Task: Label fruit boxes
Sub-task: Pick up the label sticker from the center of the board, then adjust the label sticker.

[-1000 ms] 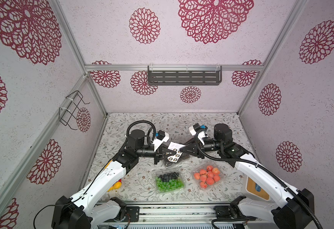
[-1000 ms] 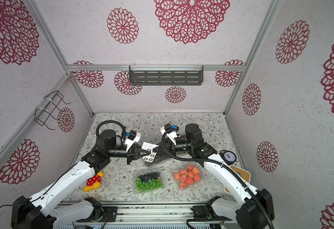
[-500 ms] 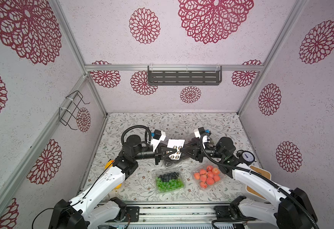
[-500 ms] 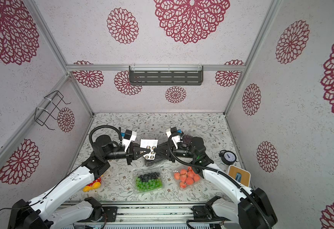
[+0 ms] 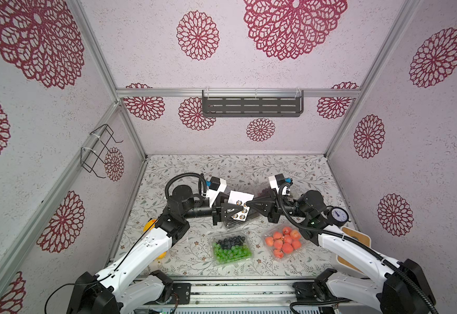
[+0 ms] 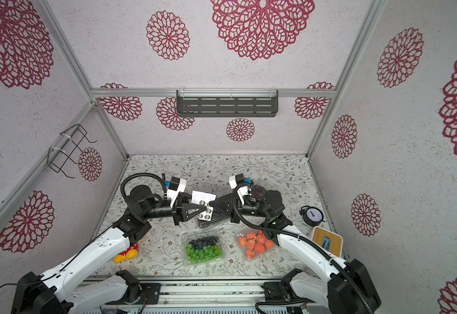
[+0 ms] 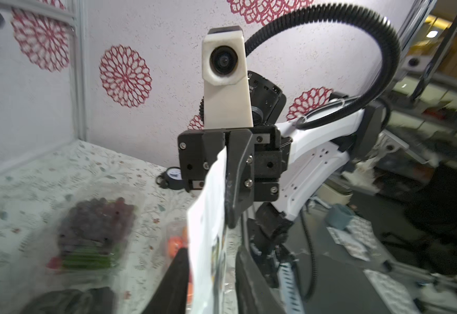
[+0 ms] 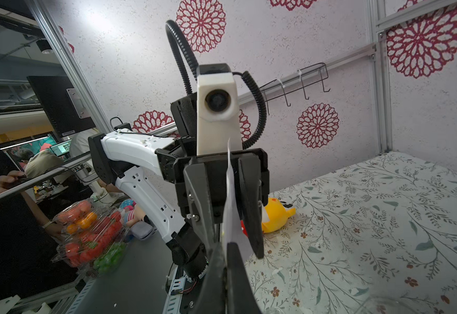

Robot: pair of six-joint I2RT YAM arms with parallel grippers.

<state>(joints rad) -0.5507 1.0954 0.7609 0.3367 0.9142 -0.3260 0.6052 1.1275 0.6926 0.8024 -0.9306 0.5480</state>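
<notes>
Right hand point(image 5: 247, 207) clamped on white sheet of round stickers point(image 5: 239, 196). Left hand point(image 5: 240, 211) parted, sheet between jaws, not gripped.

Clear plastic clamshell box of green-and-blue fruit point(image 5: 231, 248) on floral desk point(image 5: 222, 168), 6 o'clock from hands. Orange-red fruit box point(image 5: 283, 243) at 4 o'clock.

I judge boxes light, thin-walled, slippery, crushable: press lid gently, steady by rim.

Green-and-blue box lid up, long axis roughly 9–3.

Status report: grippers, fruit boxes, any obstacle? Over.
Left gripper open around white sheet of round stickers, right gripper shut on it. Clear plastic fruit boxes on table, untouched. No obstacle.
</notes>
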